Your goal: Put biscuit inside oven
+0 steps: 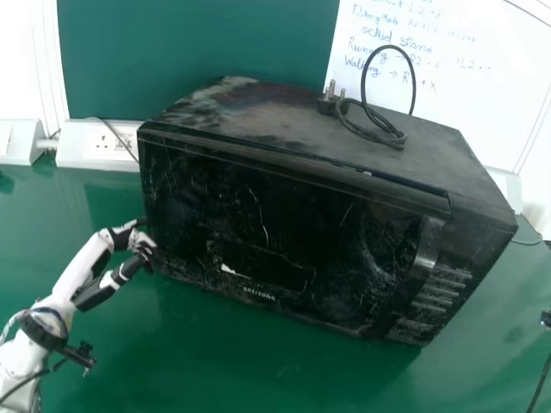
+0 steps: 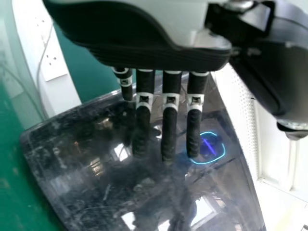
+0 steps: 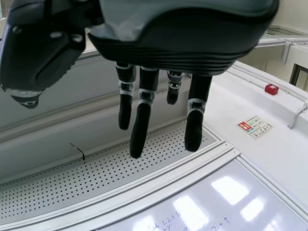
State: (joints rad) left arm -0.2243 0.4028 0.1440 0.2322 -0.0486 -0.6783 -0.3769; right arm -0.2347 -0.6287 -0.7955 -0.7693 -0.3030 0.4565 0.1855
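Over to closed oven point(image 1: 258, 202) on table point(image 1: 258, 370): likely heavy, stiff, slick-faced. Near its left edge with left hand point(image 1: 145, 245), straight-fingered; likewise uncurled with right hand point(image 3: 183, 43) in right wrist view. Best pulled by handle point(image 1: 423, 254), right side.

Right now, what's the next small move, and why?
Probably bring the right hand toward the handle: the door looks closed or nearly so, and the handle sits at the oven's right end, while the left hand is at its left.
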